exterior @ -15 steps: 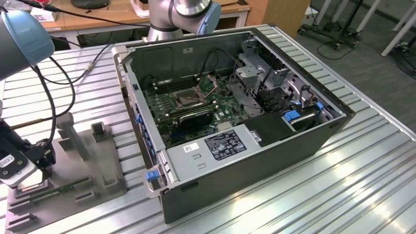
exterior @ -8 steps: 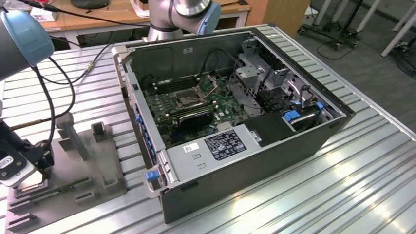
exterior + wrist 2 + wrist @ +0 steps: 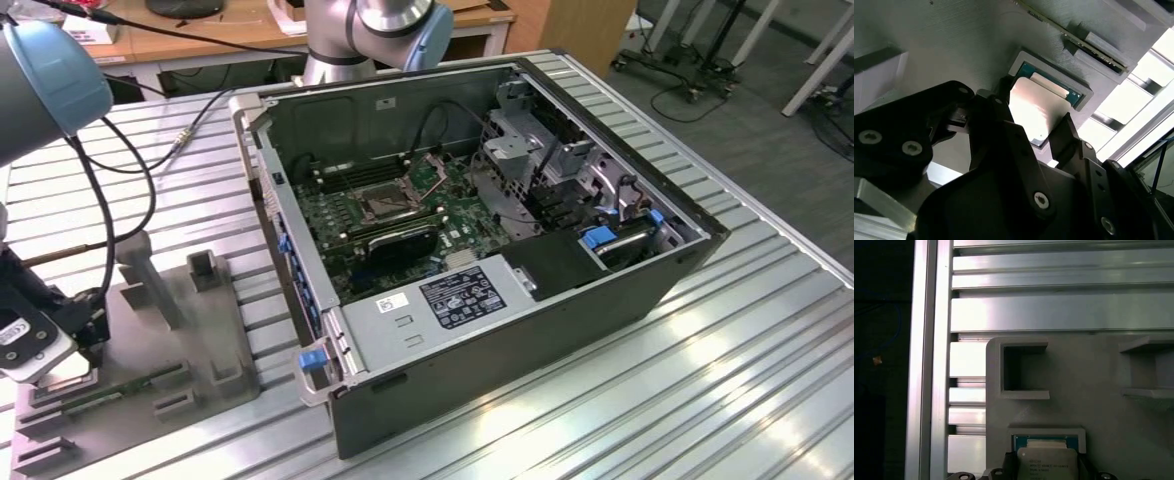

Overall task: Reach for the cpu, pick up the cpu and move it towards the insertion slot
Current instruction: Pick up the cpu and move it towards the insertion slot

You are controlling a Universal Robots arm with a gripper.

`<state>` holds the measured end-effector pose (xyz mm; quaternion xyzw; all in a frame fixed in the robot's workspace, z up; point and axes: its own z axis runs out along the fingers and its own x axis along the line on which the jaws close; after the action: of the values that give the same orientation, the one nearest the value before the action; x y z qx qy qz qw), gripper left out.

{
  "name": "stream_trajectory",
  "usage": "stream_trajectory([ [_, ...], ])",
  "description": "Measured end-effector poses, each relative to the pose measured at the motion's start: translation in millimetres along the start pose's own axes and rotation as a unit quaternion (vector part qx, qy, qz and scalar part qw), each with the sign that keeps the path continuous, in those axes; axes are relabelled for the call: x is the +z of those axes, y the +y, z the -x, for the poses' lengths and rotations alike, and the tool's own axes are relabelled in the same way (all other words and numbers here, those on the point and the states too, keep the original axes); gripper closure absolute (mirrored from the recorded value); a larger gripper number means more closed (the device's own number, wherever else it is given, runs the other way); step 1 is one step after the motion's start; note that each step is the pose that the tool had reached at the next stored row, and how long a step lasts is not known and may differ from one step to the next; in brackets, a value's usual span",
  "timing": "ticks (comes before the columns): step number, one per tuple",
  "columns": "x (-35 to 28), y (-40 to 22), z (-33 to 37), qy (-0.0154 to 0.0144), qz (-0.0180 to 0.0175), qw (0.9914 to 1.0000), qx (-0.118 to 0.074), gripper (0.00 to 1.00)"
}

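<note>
Slatted metal counter (image 3: 747,340) | grey tray (image 3: 134,330) at the exterior view's left | cpu (image 3: 1029,107) in its recess, directly inside the pincer (image 3: 1036,107), which looks closed on 2 opposite edges | insertion slot (image 3: 383,203) well apart, rightward in case (image 3: 534,330)

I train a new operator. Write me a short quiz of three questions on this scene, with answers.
1. Over what does the gripper hang? A the grey tray; B the motherboard; C the power supply.
2. Which long green part rests on the tray near the cpu?
3. True or false: the cpu sits in the insertion slot.
Key: 1 A. 2 the memory strip. 3 false: the insertion slot is in the computer case.
</note>
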<state>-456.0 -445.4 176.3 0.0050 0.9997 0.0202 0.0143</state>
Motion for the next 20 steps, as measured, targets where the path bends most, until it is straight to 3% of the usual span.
stream_trajectory([
  [6,-0.3,0.1,0.2,-0.0001,0.0001,1.00000,0.000,0.45],
  [15,-8.0,0.3,0.4,-0.0001,0.0000,1.00000,0.000,0.45],
  [20,-8.5,0.4,0.4,-0.0001,0.0001,1.00000,0.000,0.45],
])
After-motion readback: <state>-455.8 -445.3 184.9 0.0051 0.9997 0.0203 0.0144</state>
